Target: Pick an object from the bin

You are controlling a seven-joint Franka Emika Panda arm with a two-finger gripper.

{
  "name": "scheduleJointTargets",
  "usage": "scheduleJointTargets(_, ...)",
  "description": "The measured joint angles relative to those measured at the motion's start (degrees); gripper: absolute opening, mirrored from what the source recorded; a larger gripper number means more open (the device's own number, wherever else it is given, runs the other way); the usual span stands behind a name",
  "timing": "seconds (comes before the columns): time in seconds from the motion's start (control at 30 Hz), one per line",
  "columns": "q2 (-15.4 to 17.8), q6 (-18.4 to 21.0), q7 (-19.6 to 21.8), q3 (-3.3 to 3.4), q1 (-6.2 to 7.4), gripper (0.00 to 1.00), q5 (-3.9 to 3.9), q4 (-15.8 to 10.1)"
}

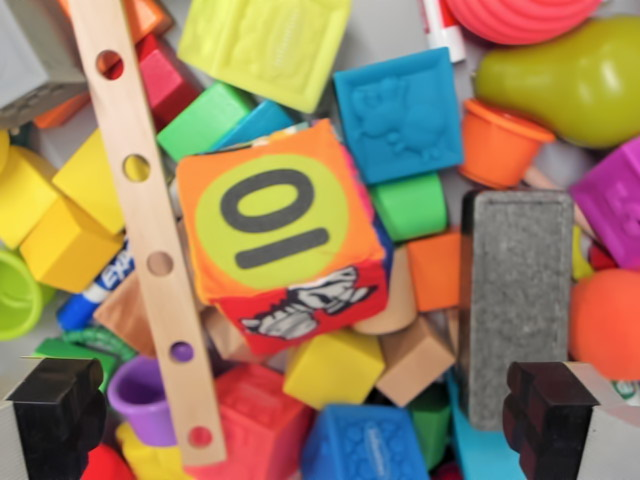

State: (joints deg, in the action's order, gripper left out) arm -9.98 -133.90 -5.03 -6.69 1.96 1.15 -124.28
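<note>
I look straight down into a bin packed with toys. A soft orange cube [285,230] printed with the number 10 in a green circle lies on top at the centre. My gripper [300,420] hangs above the pile, open, with one black fingertip [55,410] at the wrist view's lower left and the other at the lower right. Nothing is between the fingers. Under the gap lie a red block [255,420], a yellow cube [335,368] and a blue block [365,440].
A wooden strip with holes [150,235] slants down the left side. A grey foam block [515,300] stands at the right. A blue embossed block [398,112], an orange cup [498,142], a green pear [580,80] and yellow cubes [65,215] crowd around.
</note>
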Motion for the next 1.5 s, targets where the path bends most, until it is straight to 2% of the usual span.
scheduleJointTargets(0.1,-0.33,-0.72,-2.05,-0.22,0.15,1.00,0.19,-0.48)
scheduleJointTargets(0.47,-5.01,-6.36,-2.17,-0.15,0.25,1.00,1.05,-1.64)
scheduleJointTargets(1.07,-11.59,-13.31,-1.40,0.49,0.68,1.00,2.40,-1.98)
scheduleJointTargets(1.43,-13.12,-14.91,-1.25,0.94,1.10,1.00,2.58,-1.97)
scheduleJointTargets(1.47,-13.14,-14.95,-1.25,0.96,1.12,0.00,2.58,-1.97)
scheduleJointTargets(1.5,-13.15,-14.97,-1.25,0.97,1.12,0.00,2.58,-1.97)
